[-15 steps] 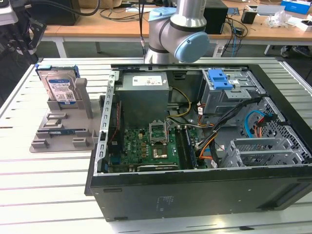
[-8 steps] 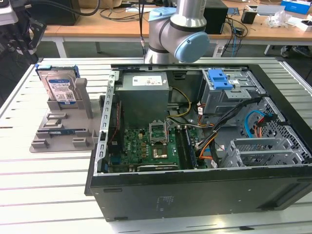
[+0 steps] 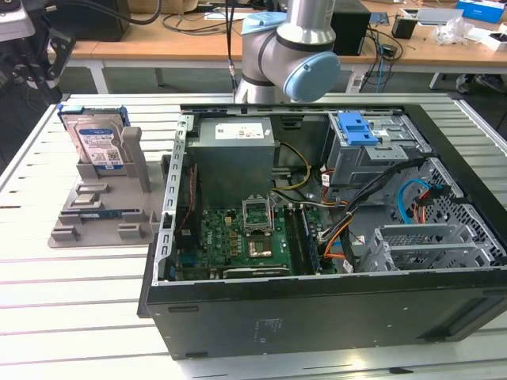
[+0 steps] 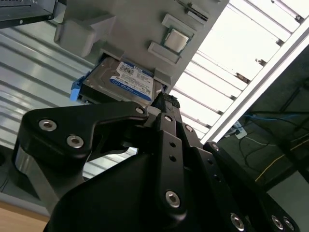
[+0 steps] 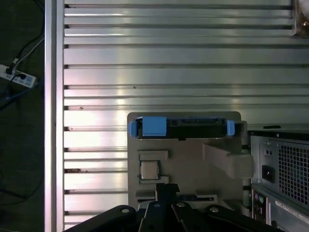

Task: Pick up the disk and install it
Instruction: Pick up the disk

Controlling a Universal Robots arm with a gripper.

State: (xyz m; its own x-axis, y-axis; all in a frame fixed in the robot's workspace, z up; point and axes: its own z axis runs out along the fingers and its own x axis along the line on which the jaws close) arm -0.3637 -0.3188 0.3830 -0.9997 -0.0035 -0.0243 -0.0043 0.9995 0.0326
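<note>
The disk point(image 3: 97, 142) stands on edge in a grey holder point(image 3: 103, 214) on the slatted table, at the exterior view's left of the open computer case point(image 3: 317, 301). It is silver with a white-and-blue label and blue side rails. In the second wrist view the disk point(image 4: 125, 82) lies just beyond my gripper point(image 4: 164, 99), whose black fingers are shut with nothing between them. In the first wrist view I see the disk point(image 5: 183, 126) edge-on, past the gripper point(image 5: 166, 187), which hangs over the holder point(image 5: 193, 159) and is apart from the disk.
A grey metal drive bay point(image 3: 372, 158) with a blue latch piece point(image 3: 356, 127) sits at the case's back right. Cables, the motherboard point(image 3: 238, 237) and the power supply point(image 3: 234, 158) fill the case. A small square chip point(image 5: 148, 170) rests in the holder. The arm's joint point(image 3: 289, 47) is behind the case.
</note>
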